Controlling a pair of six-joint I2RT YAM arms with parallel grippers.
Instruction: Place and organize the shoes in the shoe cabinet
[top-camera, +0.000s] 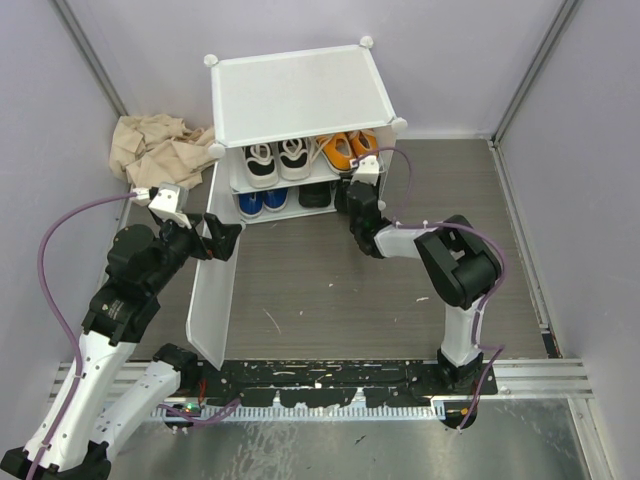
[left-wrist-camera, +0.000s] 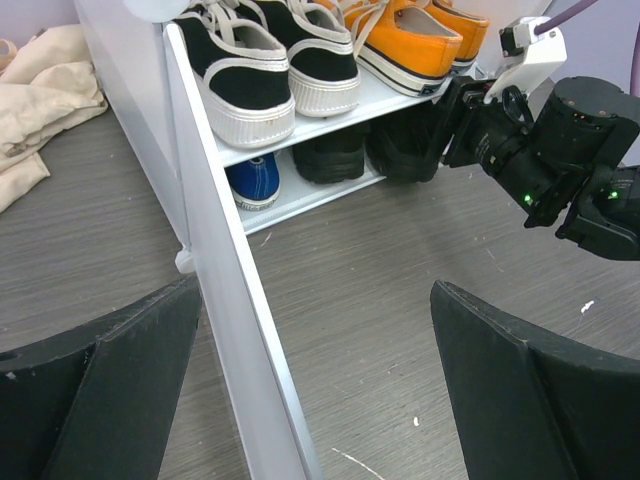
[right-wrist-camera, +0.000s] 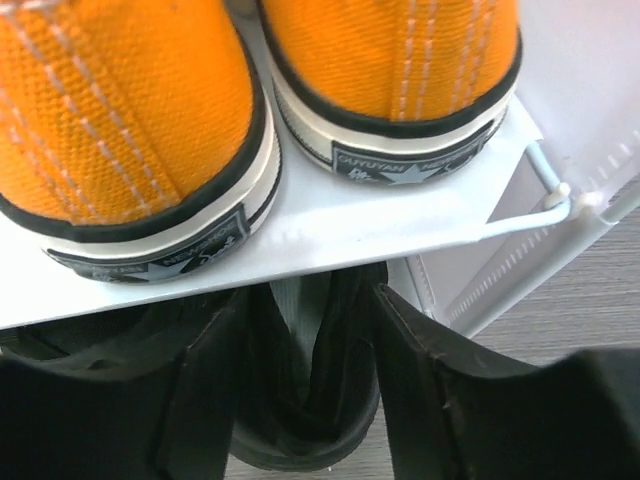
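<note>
The white shoe cabinet (top-camera: 300, 95) stands at the back with its door (top-camera: 215, 290) swung open to the left. The upper shelf holds the white-and-black pair (top-camera: 277, 160) and the orange pair (top-camera: 350, 150). Below are blue shoes (top-camera: 262, 200) and a black shoe (top-camera: 317, 194). My right gripper (top-camera: 347, 197) is at the lower right compartment. In the right wrist view it (right-wrist-camera: 305, 330) is half open around the heel of a black shoe (right-wrist-camera: 300, 440) under the shelf (right-wrist-camera: 330, 225). My left gripper (left-wrist-camera: 315, 390) is open, and the door's edge (left-wrist-camera: 235, 330) stands between its fingers (left-wrist-camera: 100, 390).
A crumpled beige cloth (top-camera: 155, 145) lies left of the cabinet, by the left wall. Grey walls close in the table on three sides. The right arm (left-wrist-camera: 560, 140) reaches across in front of the cabinet's opening.
</note>
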